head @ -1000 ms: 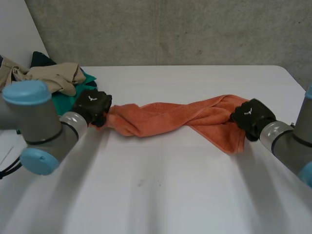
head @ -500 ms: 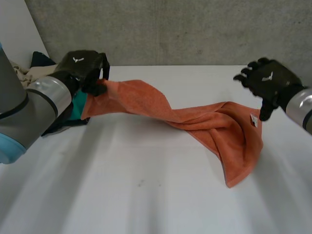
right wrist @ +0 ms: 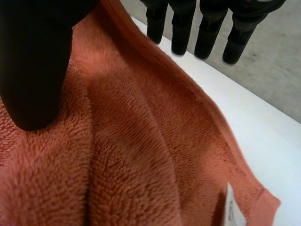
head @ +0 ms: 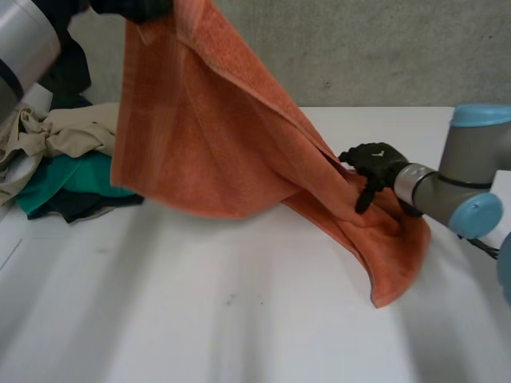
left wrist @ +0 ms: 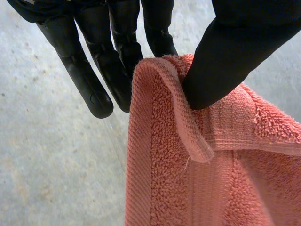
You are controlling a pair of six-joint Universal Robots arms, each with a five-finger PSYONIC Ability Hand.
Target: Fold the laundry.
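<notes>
An orange towel [head: 207, 136] hangs from my left hand [head: 136, 8], which is raised high at the far left. In the left wrist view the thumb [left wrist: 225, 56] pinches a hemmed corner of the towel [left wrist: 188, 165] against the fingers. The towel slopes down to the right, and its lower end lies crumpled on the white table [head: 239, 319]. My right hand [head: 371, 163] rests on that lower part with straight fingers. In the right wrist view the fingers [right wrist: 207, 33] and thumb stand apart over the towel [right wrist: 141, 155], gripping nothing. A white label [right wrist: 231, 209] shows near a towel corner.
A pile of other laundry lies at the table's left: a beige garment [head: 72, 132], a green one [head: 72, 179] and dark cloth under them. A concrete wall runs behind the table.
My left hand has lifted its towel corner from table height to high up. My right hand let go of the other end, rose open, then came down onto the towel.
</notes>
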